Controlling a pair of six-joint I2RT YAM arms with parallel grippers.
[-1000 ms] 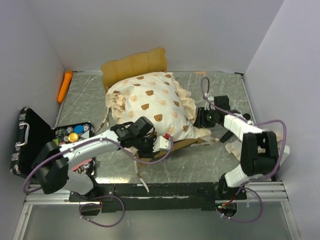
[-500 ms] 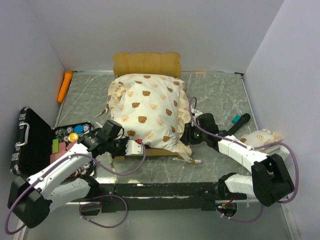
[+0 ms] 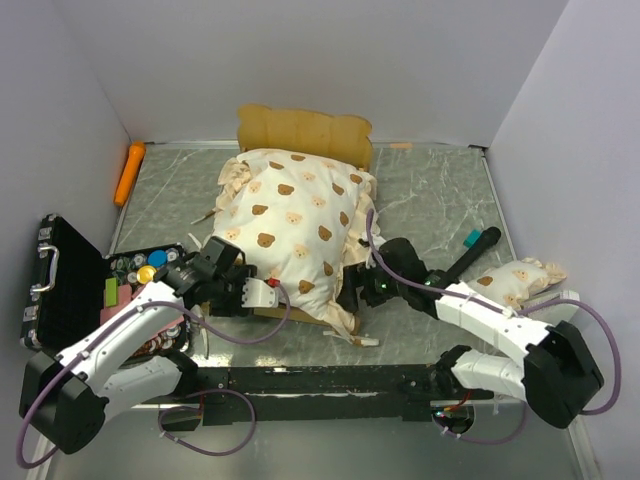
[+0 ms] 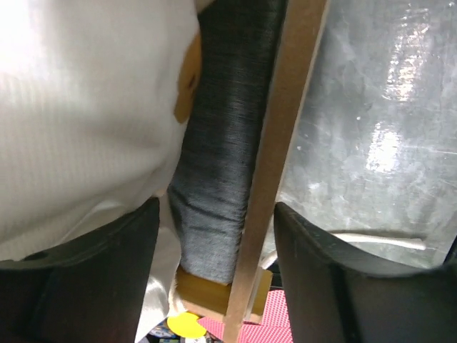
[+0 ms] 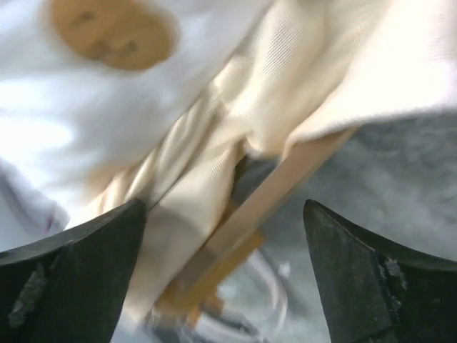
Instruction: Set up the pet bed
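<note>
The small light-wood pet bed point(image 3: 290, 140) stands mid-frame in the top view on the grey marbled tabletop point(image 3: 430, 190), with its tall wavy headboard point(image 3: 335, 128) toward the upper edge. The cream bear-print ruffled mattress point(image 3: 295, 225) bulges on the frame, and its frill spills over the lower end. The matching small pillow point(image 3: 515, 278) lies well apart, at the right edge.

The left gripper point(image 3: 262, 298) sits at the bed's lower-left corner. Its jaws are spread either side of the wooden side rail point(image 4: 268, 179) and grey base point(image 4: 221, 143), unclamped. The right gripper point(image 3: 352, 290) is at the lower-right corner, with its jaws wide around frill and rail, gripping nothing.

A black hard case point(image 3: 60, 285) lies open at mid-left. An orange carrot-shaped toy point(image 3: 130, 172) lies at upper left.
</note>
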